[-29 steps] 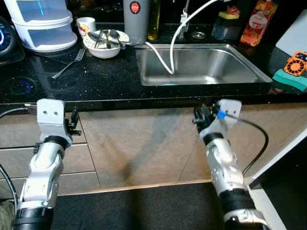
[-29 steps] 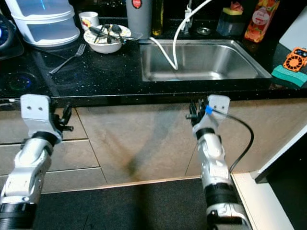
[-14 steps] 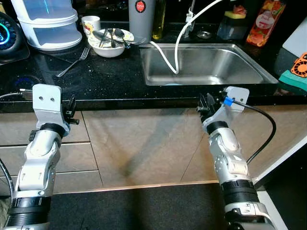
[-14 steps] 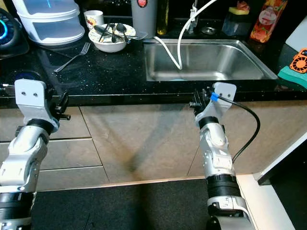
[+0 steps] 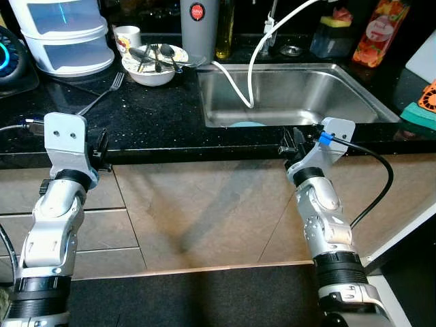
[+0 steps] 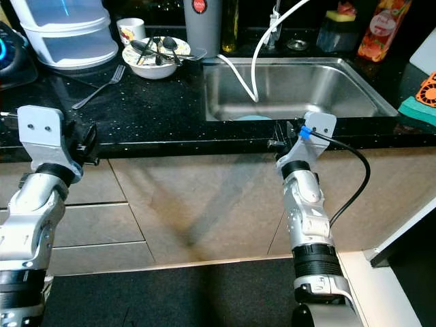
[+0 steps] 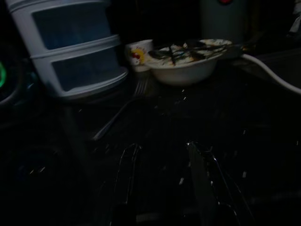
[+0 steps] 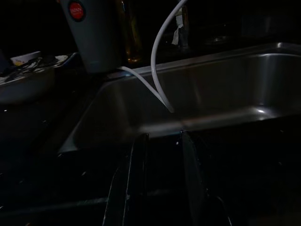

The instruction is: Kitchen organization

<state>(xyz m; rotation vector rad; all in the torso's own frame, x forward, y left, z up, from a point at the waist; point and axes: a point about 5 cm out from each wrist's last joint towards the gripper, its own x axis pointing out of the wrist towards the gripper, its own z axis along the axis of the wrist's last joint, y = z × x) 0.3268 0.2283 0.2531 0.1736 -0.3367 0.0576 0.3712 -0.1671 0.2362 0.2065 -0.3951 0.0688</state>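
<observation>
Counter: black speckled worktop (image 5: pixel 150 116), steel sink (image 5: pixel 293 92) set into it, cabinet fronts below.
Left gripper (image 5: pixel 102 146): raised at the counter's front edge, left of the sink. Left wrist view shows its two fingers (image 7: pixel 127 179) spread apart, nothing between them, aimed across the worktop at the bowl.
Right gripper (image 5: pixel 294 142): at the counter edge just in front of the sink. Right wrist view shows its fingers (image 8: pixel 136 179) parted, nothing held, pointing over the sink's front rim.
Bowl (image 5: pixel 151 63): white, on the counter left of the sink, back half; several spoons (image 5: pixel 155 53) lying in it.
Fork (image 5: pixel 102 94): flat on the counter, just in front-left of the bowl, apart from it.
Mug (image 5: pixel 126 37): small white one, just behind-left of the bowl.
Containers (image 5: pixel 65 34): stacked white tubs, far left rear.
Tumbler (image 5: pixel 197 27): grey with red logo, at the sink's back-left corner.
Hose (image 5: pixel 248 61): white, drooping from the tap into the sink.
Sink floor: something pale blue (image 5: pixel 246 124) near the front wall, can't tell what.
Right rear: orange bottle (image 5: pixel 378 30).
</observation>
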